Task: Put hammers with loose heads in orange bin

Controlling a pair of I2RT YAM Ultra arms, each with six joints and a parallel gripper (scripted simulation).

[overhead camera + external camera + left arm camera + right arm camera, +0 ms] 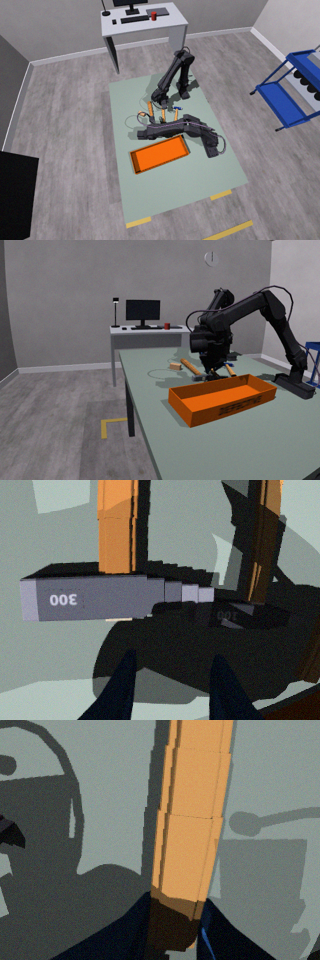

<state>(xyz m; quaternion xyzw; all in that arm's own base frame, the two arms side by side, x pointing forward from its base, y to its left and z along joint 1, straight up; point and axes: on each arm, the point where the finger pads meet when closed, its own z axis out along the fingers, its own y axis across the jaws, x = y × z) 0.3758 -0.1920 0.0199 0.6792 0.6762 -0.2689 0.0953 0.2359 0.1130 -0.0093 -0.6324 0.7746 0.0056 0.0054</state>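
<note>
Three hammers lie side by side on the green table [180, 186] [232, 446], behind the orange bin [160, 155] [219, 410]. The left hammer [150, 108] [189, 366] has a grey head marked 300, which also shows in the left wrist view [95, 599]. The middle hammer [163, 113] [192, 820] has its head in shadow in the left wrist view [230, 616]. The right hammer [176, 114] [230, 370] has a blue head [177, 107]. My right gripper [163, 105] [176, 904] is shut on the middle hammer's handle end. My left gripper [155, 120] [174, 659] is partly open over the heads, nothing between its fingers.
A small wooden block [141, 112] [175, 366] lies left of the hammers. The orange bin is empty. The left arm stretches low between the bin and the hammers. A desk with a monitor stands beyond the table, and a blue cart [284, 103] stands to one side.
</note>
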